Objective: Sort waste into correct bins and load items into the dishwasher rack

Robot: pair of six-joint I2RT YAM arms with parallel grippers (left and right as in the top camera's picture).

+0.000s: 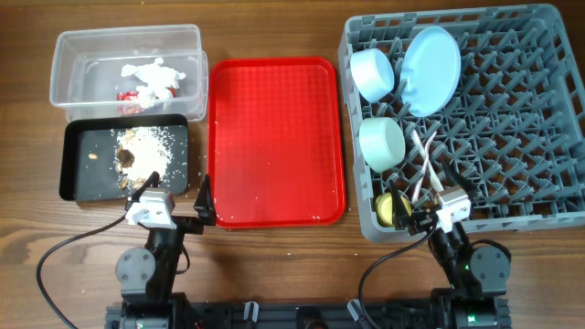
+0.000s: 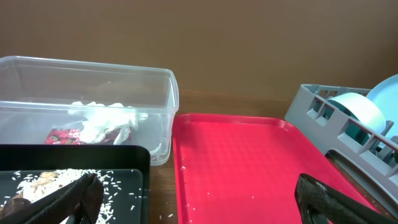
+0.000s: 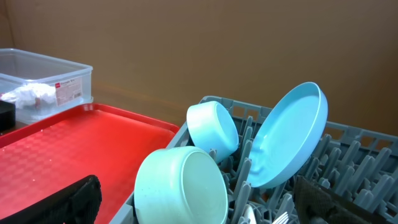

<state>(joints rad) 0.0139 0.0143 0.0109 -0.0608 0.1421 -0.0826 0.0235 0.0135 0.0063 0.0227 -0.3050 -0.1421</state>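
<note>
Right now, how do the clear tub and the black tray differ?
The clear tub is see-through with tall walls; the black tray is opaque and shallow. The tub holds crumpled white paper and a red-and-white wrapper; the tray holds crumbly food scraps. Both are rectangular and sit beside the red tray.

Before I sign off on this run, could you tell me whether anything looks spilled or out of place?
Only slightly: a few whitish crumbs lie on the red tray near its left edge, outside the black tray that holds the rest.
</note>
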